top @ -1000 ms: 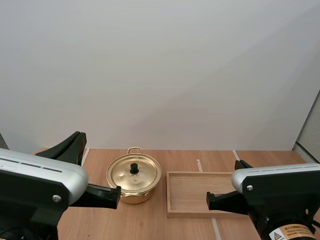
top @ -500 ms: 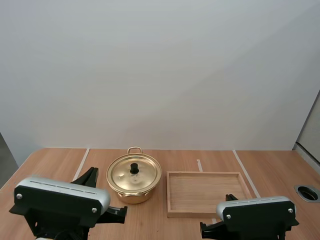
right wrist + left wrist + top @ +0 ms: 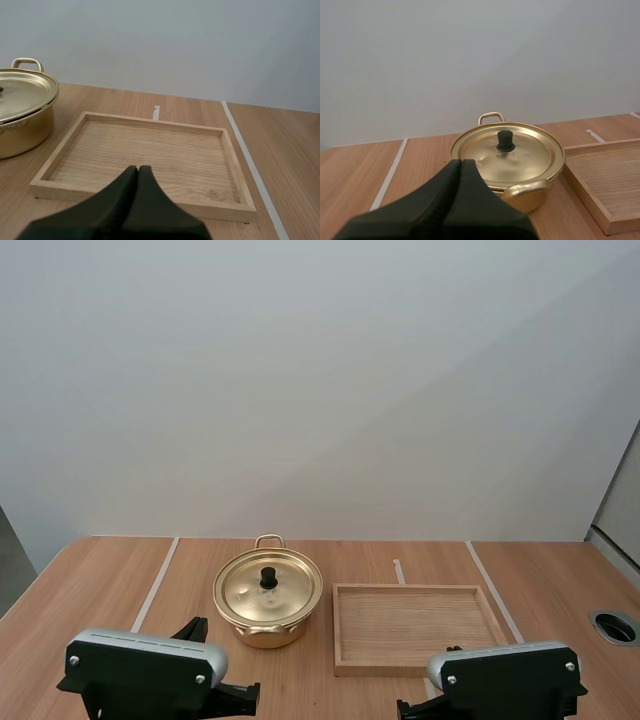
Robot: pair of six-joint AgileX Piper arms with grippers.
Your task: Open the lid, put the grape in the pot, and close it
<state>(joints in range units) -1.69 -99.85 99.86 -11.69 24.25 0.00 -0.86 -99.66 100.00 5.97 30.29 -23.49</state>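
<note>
A gold pot [image 3: 267, 612] stands on the wooden table, left of centre, with its lid [image 3: 268, 588] on and a black knob [image 3: 268, 578] on top. My left arm [image 3: 145, 668] and right arm [image 3: 505, 678] sit low at the table's near edge. My left gripper [image 3: 461, 163] is shut on nothing, its fingers one dark wedge just short of the pot [image 3: 520, 192] and below the knob [image 3: 505, 141]. My right gripper [image 3: 138, 169] is also shut on nothing, over the near rim of the wooden tray [image 3: 150, 120], with the pot [image 3: 22, 125] off to its side.
The shallow wooden tray [image 3: 415, 668] lies right of the pot with nothing in it. White tape lines [image 3: 155, 585] run across the tabletop. A round cable hole [image 3: 613, 625] sits near the table's right edge. A plain grey wall stands behind.
Both arms have sunk toward the near edge in the high view, uncovering more of the table. Pot, lid and tray have not moved.
</note>
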